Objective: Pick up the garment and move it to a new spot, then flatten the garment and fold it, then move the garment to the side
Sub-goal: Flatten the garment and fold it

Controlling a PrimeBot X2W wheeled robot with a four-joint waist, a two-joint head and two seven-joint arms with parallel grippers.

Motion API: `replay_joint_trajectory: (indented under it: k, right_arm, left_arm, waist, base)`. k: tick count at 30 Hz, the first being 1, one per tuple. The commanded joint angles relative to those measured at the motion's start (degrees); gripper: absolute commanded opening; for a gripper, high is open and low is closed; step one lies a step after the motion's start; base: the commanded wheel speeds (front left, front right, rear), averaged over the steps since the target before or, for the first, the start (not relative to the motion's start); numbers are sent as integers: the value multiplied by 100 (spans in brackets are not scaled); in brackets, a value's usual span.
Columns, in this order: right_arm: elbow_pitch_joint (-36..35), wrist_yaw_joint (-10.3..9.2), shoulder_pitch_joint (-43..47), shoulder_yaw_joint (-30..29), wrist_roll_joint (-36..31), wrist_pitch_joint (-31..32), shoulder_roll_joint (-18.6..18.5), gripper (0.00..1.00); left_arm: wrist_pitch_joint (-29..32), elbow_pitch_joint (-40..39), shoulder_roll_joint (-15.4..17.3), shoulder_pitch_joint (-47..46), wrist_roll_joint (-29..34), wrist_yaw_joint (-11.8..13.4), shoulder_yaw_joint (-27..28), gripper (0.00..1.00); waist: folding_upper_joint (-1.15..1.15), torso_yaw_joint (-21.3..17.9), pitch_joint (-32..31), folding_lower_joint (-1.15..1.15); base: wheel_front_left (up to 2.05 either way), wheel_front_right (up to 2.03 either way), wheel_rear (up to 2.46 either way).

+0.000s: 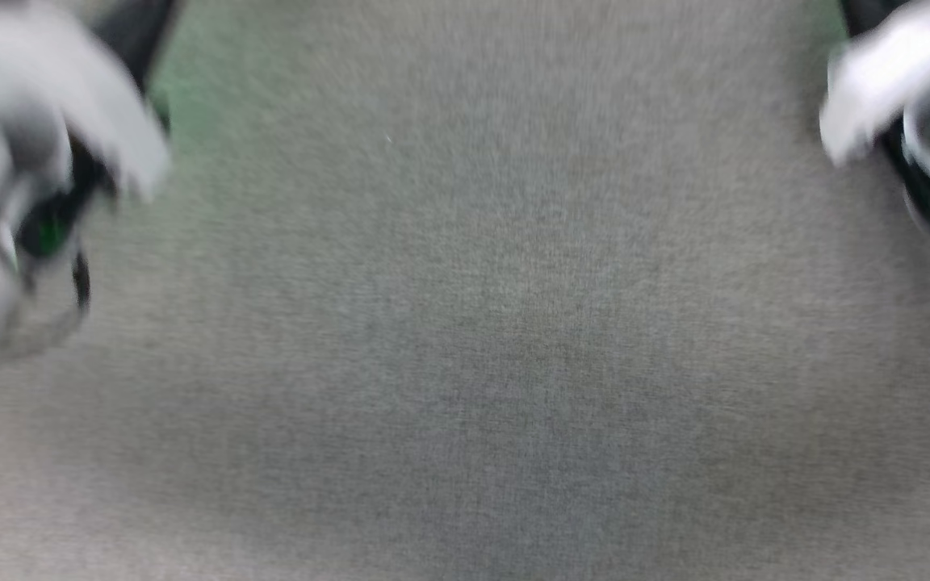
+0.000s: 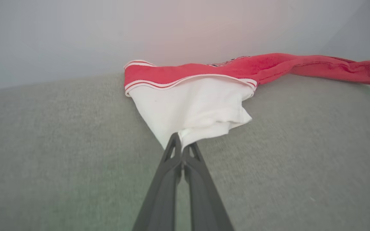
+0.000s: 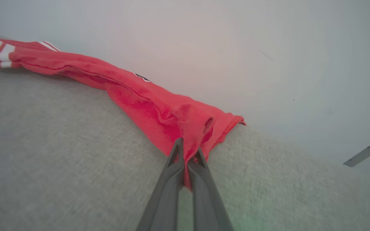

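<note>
The red jersey T-shirt with white sleeves point(image 2: 198, 106) lies ahead on the grey fabric surface point(image 3: 59, 144) — sleeve clenched by the left gripper point(image 2: 182, 148), red edge by the right gripper point(image 3: 188, 154). Equal tension is judged best for flattening.

Plain indoor test space, perhaps a lab, grey fabric-covered surface point(image 1: 465, 323), bare pale wall point(image 2: 75, 32)
</note>
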Motion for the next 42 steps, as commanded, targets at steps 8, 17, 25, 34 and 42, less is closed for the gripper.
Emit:
replay_joint_trajectory:
  k: [8, 17, 25, 34, 42]
  right_arm:
    - [-1692, -5, 2295, 248, 1160, 548, -1213, 0]
    - [-3285, -5, 4518, -517, 1320, 1085, -1628, 0]
    - [-4771, -5, 6352, -1314, 1062, 1755, -1542, 0]
    - [-5894, -5, 7683, -2059, 938, 2379, -1163, 0]
    - [-6278, -5, 7379, -2312, 855, 2675, -1022, 0]
  left_arm:
    - [-46, -2728, 1448, 2490, -960, 1449, -244, 0]
    - [-785, -4874, 2459, 4333, -1972, 2851, -345, 0]
    - [-1028, -5581, 2589, 5704, -2710, 3413, 76, 0]
    - [-1018, -6005, 2381, 7240, -2691, 3801, 1135, 0]
    - [-999, -6648, 3023, 7132, -2038, 4145, 1750, 0]
  waist:
    - [0, -2, -1711, 0]
    - [0, -128, -2051, 0]
    - [0, -209, -2132, 0]
    - [0, -250, -2049, 0]
    - [0, -358, -1962, 0]
  base:
    - [0, 0, 0]
    - [0, 0, 0]
    - [0, 0, 0]
    - [0, 0, 0]
    - [0, 0, 0]
